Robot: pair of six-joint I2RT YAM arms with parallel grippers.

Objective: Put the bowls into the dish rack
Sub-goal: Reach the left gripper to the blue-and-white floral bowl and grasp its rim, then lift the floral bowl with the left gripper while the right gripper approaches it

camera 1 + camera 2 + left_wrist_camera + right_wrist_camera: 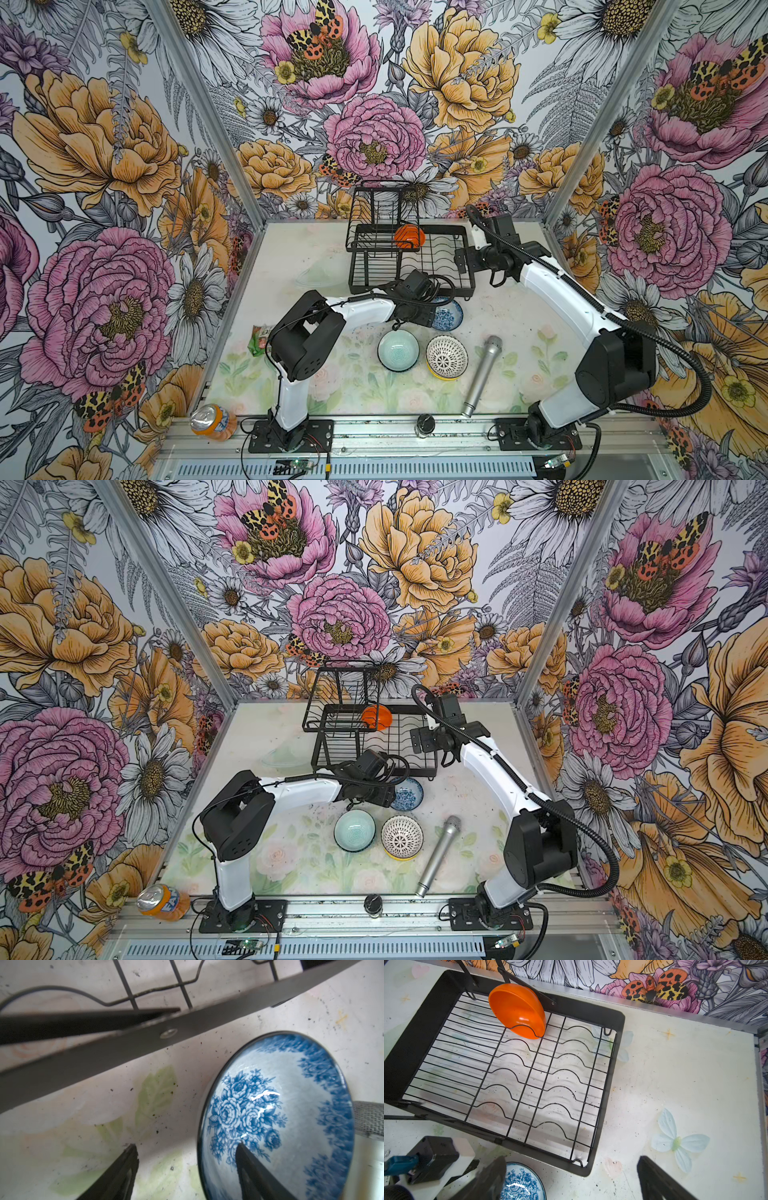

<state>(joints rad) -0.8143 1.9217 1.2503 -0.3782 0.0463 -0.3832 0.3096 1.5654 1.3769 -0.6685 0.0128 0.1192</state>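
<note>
Left gripper [186, 1146] straddles the rim of the round blue-and-white floral bowl [270, 1105], jaws apart, nothing pinched yet; next up: squeeze, lift into black wire dish rack [145, 1047].

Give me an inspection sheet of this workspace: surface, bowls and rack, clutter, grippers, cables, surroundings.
Surface: table, pastel floral mat, speckled with dirt.
Job's things: orange bowl on edge in the dish rack; blue floral bowl, teal bowl and lattice bowl, nested in a yellow bowl, on the table.
Clutter: microphone and green wrapper on the table; soda can and small dark jar on the front rail.
Grippers: left gripper open, jaws straddling the blue floral bowl's rim; right gripper open, empty, above the rack's near corner.
Cables: left wrist cable loops over the rack's near edge; right arm hose arcs beside its arm.
Surroundings: flowered walls on three sides.
</note>
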